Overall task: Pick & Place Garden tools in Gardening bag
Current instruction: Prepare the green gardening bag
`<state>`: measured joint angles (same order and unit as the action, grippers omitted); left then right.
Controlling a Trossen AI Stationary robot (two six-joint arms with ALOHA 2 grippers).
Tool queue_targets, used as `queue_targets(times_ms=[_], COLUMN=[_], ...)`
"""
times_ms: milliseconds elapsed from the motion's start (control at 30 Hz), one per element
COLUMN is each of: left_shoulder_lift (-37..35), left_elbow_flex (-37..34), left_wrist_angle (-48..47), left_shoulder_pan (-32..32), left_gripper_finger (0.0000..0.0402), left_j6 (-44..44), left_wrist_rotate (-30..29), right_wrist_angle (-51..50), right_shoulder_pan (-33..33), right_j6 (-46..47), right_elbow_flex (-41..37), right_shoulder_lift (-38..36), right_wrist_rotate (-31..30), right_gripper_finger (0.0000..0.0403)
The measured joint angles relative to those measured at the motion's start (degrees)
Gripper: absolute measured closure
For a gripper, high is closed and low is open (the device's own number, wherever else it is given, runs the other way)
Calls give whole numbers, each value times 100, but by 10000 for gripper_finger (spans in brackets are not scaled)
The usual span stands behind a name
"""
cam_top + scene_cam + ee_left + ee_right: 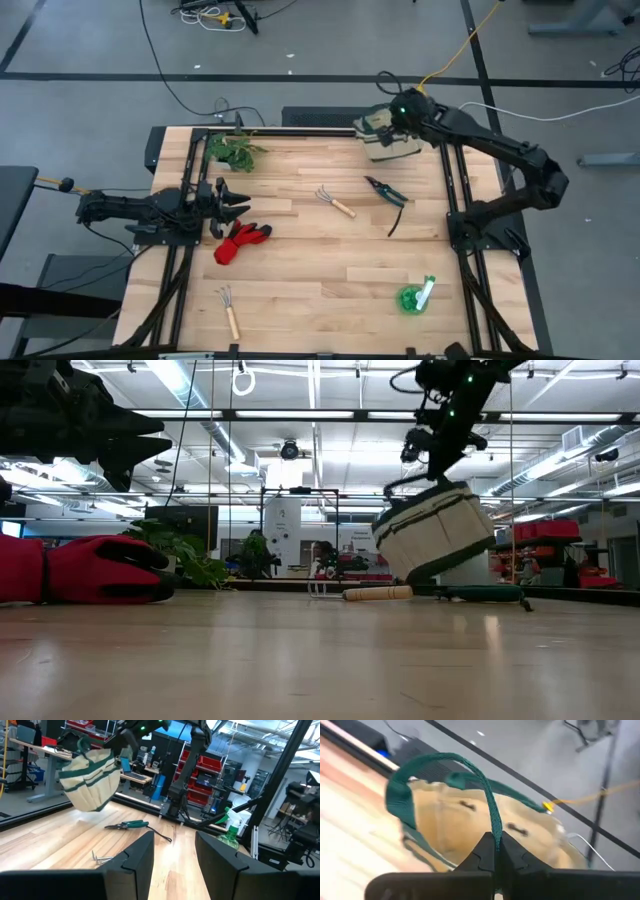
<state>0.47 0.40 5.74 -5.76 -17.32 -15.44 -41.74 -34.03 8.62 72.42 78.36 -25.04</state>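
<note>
Working left to right: left gripper (232, 200) hangs over the table's (300, 290) left side, fingers spread apart with nothing between them, waiting just above the red gloves (240, 242). Leafy plant (233, 150) sits at the far left corner, not a tool. One rake (228, 311) lies near the front left edge, a second rake (335, 202) around the middle, pruning shears (388, 192) just right of it, and the green round piece with white handle (416, 296) at the near right. None of these is in the bag yet. Gardening bag (386, 134) is at the far right corner of the table, and the right gripper (495, 851) is clenched on one green loop handle (485, 790); low view shows the bag (436, 532) tilted and hanging from that strap, one bottom edge apparently still down near the tabletop. Step in hand looks like repositioning the bag so tools can go in. To do it well: move slow so the soft bag doesn't swing, bring it toward the middle where both arms can reach, set the base flat before letting go so the mouth faces up and stays open. Holding by one strap tips it, so it may flop sideways on release. Keep clear of the shears when lowering.
</note>
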Motion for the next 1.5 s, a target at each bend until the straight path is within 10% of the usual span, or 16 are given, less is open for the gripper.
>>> queue_targets(times_ms=[1500], left_shoulder_lift=[0], left_elbow_flex=[-1], left_wrist_angle=[138], left_shoulder_pan=[1], left_gripper_finger=[250], left_j6=[-50], left_wrist_rotate=[2], right_wrist_angle=[3898], right_shoulder_pan=[4479], right_j6=[39], right_elbow_flex=[-898], right_shoulder_lift=[-357], right_wrist_rotate=[198], right_gripper_finger=[403])
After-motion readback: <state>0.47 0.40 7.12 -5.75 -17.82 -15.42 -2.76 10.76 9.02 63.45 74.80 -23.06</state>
